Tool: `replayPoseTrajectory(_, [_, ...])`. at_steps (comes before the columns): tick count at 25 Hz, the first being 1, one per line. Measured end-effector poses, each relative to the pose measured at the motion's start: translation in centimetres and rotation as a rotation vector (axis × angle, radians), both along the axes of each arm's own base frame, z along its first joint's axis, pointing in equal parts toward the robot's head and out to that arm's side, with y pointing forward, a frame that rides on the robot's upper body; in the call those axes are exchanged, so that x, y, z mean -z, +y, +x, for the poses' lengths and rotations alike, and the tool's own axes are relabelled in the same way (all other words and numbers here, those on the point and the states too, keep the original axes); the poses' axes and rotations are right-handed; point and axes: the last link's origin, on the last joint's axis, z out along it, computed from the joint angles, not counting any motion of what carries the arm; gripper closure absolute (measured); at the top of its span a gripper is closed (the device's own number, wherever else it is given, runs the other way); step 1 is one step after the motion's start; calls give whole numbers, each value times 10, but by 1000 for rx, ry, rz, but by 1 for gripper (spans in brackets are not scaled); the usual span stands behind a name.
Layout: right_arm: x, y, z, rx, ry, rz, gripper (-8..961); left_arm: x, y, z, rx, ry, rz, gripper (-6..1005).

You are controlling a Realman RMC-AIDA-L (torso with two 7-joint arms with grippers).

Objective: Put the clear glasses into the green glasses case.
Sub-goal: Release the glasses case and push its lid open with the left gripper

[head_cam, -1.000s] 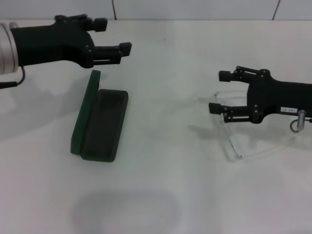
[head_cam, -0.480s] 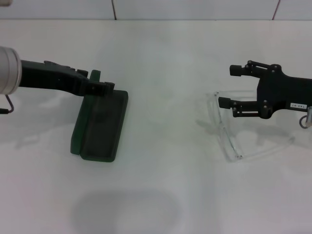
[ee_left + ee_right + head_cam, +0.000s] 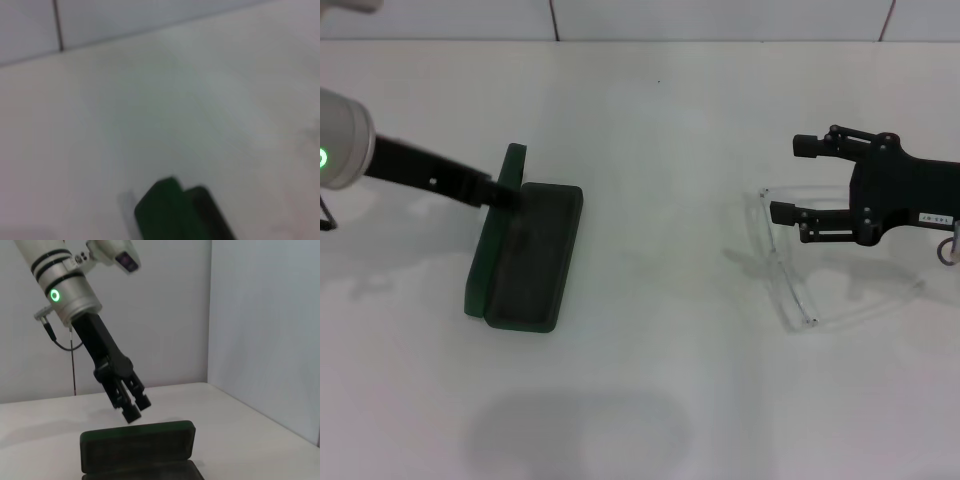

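On the white worktop (image 3: 650, 150) the dark green hinged glasses case (image 3: 525, 255) lies open under the left end effector (image 3: 134, 407), its fingers wide apart, while the open right end effector (image 3: 788, 180) hovers over the clear plastic-framed glasses (image 3: 782, 270), no readable writing.

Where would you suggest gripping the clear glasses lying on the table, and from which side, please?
Probably the front frame of the clear glasses, taken from above: they lie with arms unfolded and spread toward the right gripper, so the front bar is the stiffest part exposed.
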Motion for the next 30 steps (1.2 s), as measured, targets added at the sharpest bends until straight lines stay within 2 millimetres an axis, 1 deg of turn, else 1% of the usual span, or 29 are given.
replayPoseTrajectory(3, [0,-1,0,1,2,0,82,9,2,-8,-38,23,-33,181])
replayPoseTrajectory(6, [-1,-2,2,4,4,3,82,17,6,-12,-64,22,-61,182])
replayPoseTrajectory(9, [-2,-3,2,3,3,6,82,22,9,-15,-80,32,-73,182])
replayPoseTrajectory(18, [-2,-4,4,6,6,5,82,23,10,-19,-93,39,-67,248])
replayPoseTrajectory(25, [-2,-5,4,5,9,3,82,25,9,-18,-88,38,-78,300])
replayPoseTrajectory(28, [-3,-6,4,8,12,4,82,26,9,-16,-77,37,-84,542])
replayPoseTrajectory(30, [-3,-6,5,10,15,7,82,28,9,-14,-65,44,-94,594])
